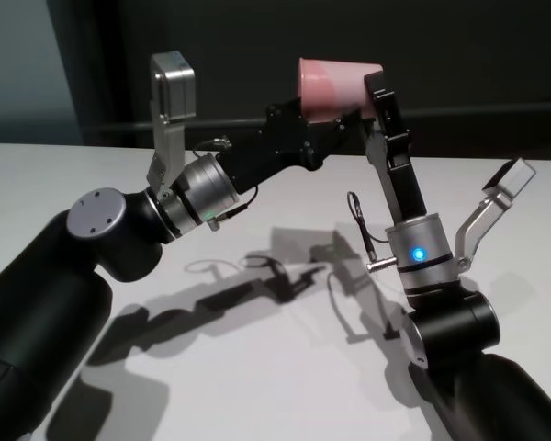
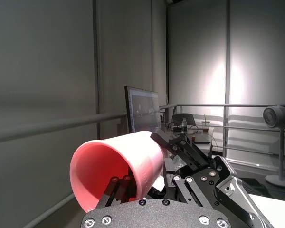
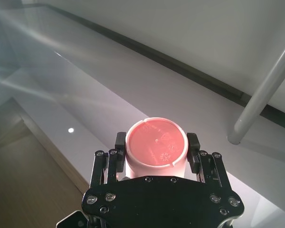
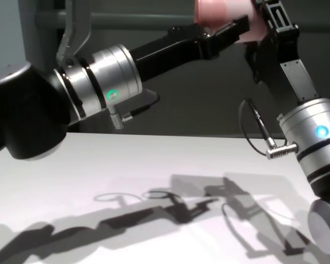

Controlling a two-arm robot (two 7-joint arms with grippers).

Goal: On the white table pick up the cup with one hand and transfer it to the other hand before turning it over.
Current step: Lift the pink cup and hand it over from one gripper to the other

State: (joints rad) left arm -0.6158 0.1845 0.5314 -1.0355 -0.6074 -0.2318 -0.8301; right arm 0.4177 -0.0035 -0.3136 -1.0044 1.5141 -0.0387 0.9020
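One cup, two hands, above the bench

At the head view's top centre, the right hand [image 1: 372,96] pinches the single pink cup [image 1: 335,84] on its side; the left hand [image 1: 323,129] also touches it, grip unclear, over the white bench [image 1: 257,367].

The cup [image 1: 338,84] looks like smooth pink plastic with a soft sheen, its moulded base [image 3: 156,143] slightly glossy. Both the left gripper [image 1: 323,124] and the right gripper [image 1: 378,99] look like matt black metal or hard plastic studded with shiny screws, on brushed silver metal wrists. The white table [image 1: 285,386] is matt and smooth.
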